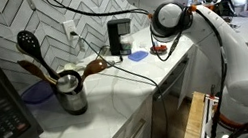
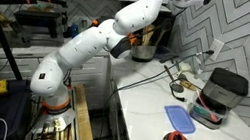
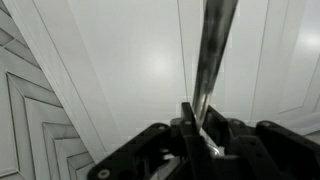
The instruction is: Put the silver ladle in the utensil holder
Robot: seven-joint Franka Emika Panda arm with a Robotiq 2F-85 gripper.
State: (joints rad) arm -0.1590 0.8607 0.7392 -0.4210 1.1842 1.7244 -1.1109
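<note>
Claw [image 3: 200,138] clenched on the handle of the silver ladle [image 3: 213,60], away from the utensil holder [image 1: 72,96].
In the wrist view the black jaws pinch tight on the slim, shiny grey metal handle, which runs straight away from them across smooth white panels [image 3: 120,70]; the bowl is out of the picture. In an exterior view the utensil holder, a short polished steel cup, stands on the white counter [image 1: 122,115] with a black slotted spoon [image 1: 26,42] and brown wooden spoons [image 1: 37,67] sticking out.
</note>
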